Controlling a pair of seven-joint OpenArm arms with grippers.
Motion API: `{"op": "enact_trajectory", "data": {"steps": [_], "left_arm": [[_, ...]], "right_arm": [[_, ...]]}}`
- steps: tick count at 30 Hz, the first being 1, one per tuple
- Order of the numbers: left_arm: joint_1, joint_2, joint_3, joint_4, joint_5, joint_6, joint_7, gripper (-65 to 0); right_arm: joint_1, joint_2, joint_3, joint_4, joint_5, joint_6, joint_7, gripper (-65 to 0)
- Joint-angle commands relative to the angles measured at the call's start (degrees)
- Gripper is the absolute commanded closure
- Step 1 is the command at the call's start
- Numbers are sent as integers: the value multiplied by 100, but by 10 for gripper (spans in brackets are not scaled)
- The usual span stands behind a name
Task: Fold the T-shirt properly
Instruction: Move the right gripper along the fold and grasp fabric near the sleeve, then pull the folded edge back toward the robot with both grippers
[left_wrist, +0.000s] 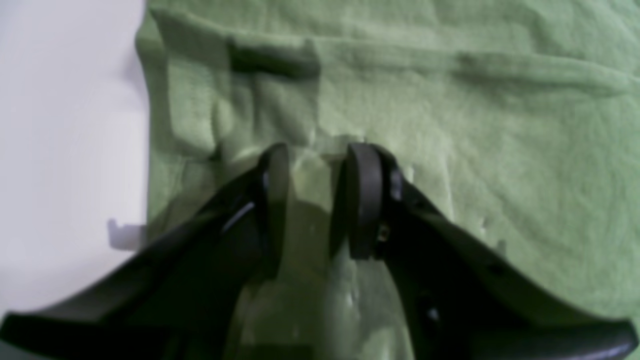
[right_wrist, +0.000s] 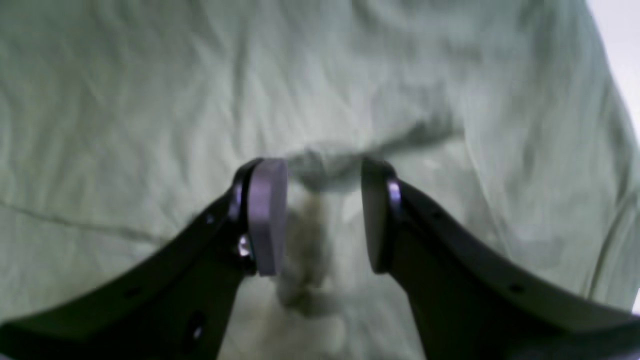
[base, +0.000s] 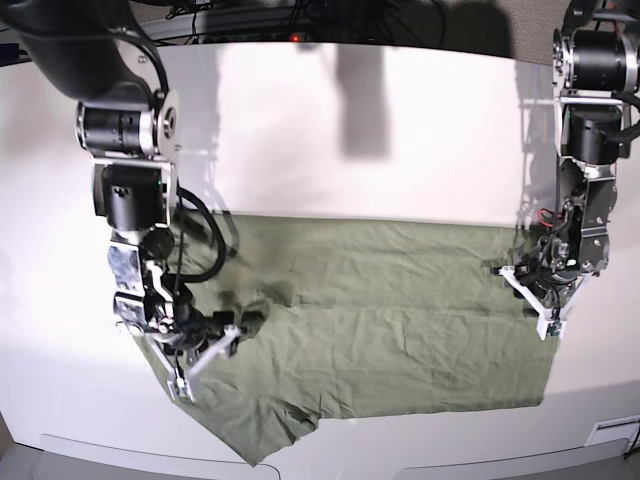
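T-shirt (base: 380, 330) judged soft, light, limp; spread on desk (base: 330, 150). Left gripper (left_wrist: 315, 195) jaws parted over fabric near edge; right gripper (right_wrist: 322, 215) jaws parted over raised wrinkle. Hem corners judged best hold.

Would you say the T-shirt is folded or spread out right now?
Partly folded: the T-shirt forms a wide, wrinkled band on the table, its sleeves not showing.

A smooth white counter (base: 350, 130) fills the base view, with grey shadows falling across its far half. Along its far edge, dark cables (base: 300, 18) lie bunched, with a small red light (base: 296, 38) among them. The counter's near edge shows a lighter rounded lip (base: 330, 470).
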Motion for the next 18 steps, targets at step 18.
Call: {"op": "enact_trajectory", "data": {"steps": [18], "left_arm": [[-46, -68, -26, 90, -15, 20, -546, -189]], "right_arm": [[201, -7, 13, 2122, 903, 1355, -1572, -250]]}}
